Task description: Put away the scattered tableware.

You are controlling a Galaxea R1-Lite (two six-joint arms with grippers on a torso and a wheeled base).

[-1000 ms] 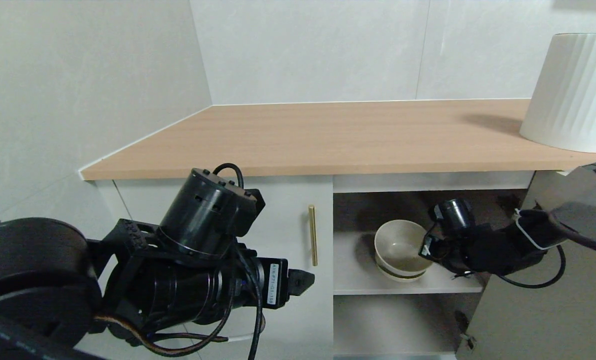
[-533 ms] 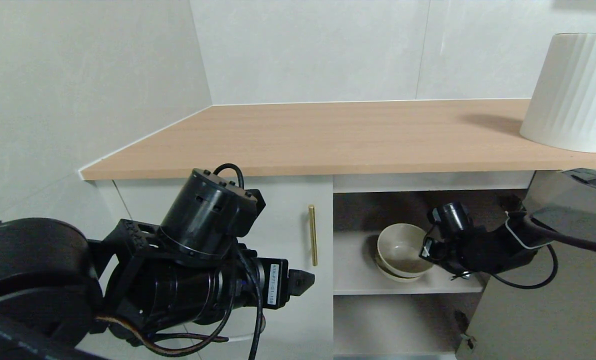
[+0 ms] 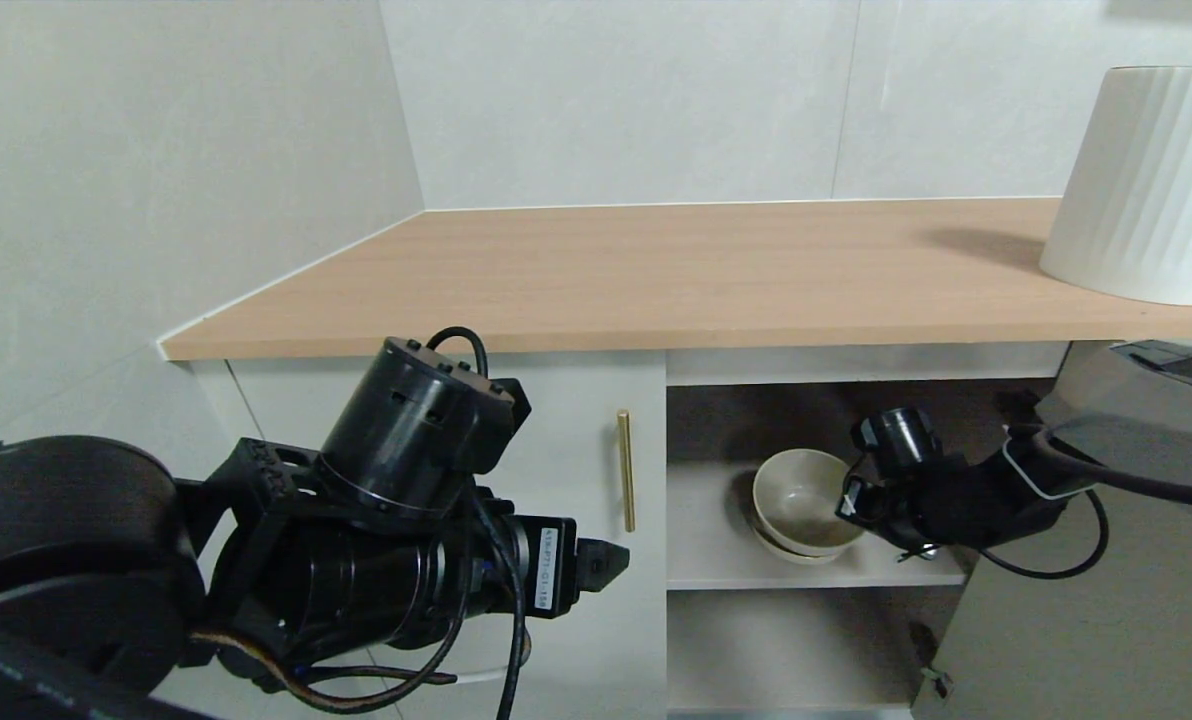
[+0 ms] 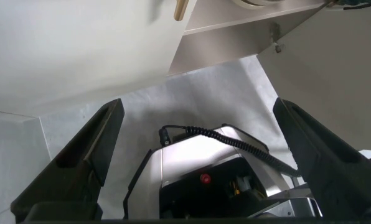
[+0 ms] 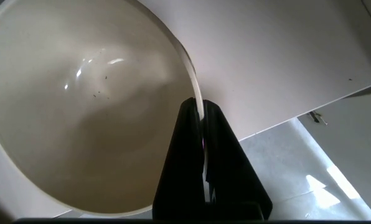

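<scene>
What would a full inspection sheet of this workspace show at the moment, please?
Surface: white shelf inside the cupboard; wooden counter above it.
Job's things: bowl on the shelf, tilted, seemingly resting in a second dish.
Clutter: white ribbed cylinder on the counter.
Grippers: right pincer shut on the bowl's rim; left pincer open, empty, facing the floor.
Cables: black cable looped under the right arm.
Surroundings: left door shut, right door open; tiled walls.
</scene>
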